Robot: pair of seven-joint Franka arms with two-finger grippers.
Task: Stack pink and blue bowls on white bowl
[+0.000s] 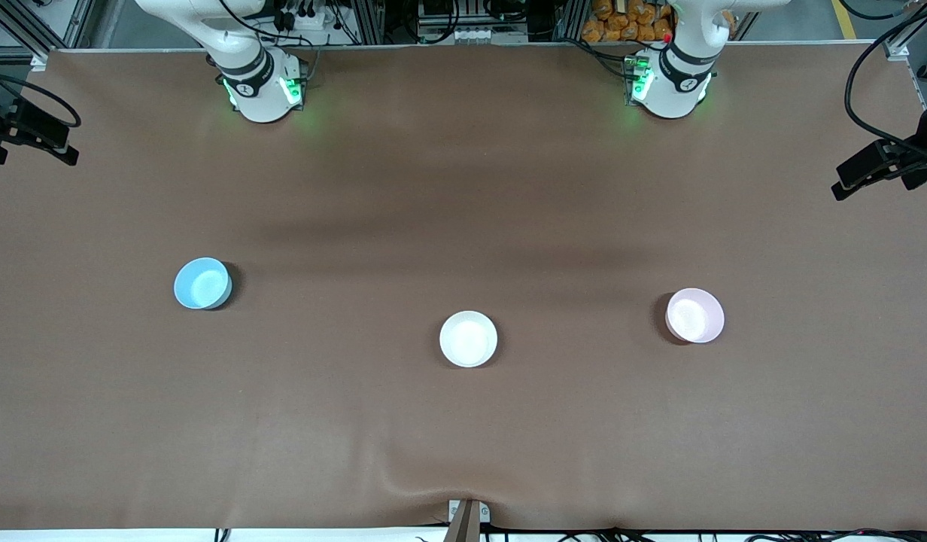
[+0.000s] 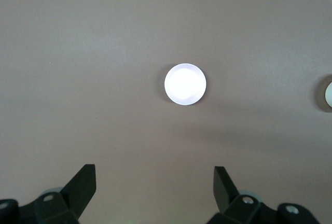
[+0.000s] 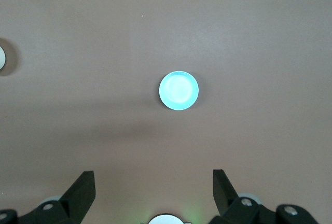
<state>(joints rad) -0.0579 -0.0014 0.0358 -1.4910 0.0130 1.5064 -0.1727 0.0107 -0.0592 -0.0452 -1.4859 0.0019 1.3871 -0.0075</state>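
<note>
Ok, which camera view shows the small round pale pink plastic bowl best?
The front view: the small round pale pink plastic bowl sits whole and upright toward the left arm's end of the table, its colour clear. The left wrist view centres it but washes it out to white. The right wrist view does not show it.

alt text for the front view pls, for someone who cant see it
Three small bowls sit apart on a brown table: a blue bowl toward the right arm's end, a white bowl in the middle and nearest the camera, a pink bowl toward the left arm's end. The two arm bases show along the top; nothing is stacked yet.
</note>
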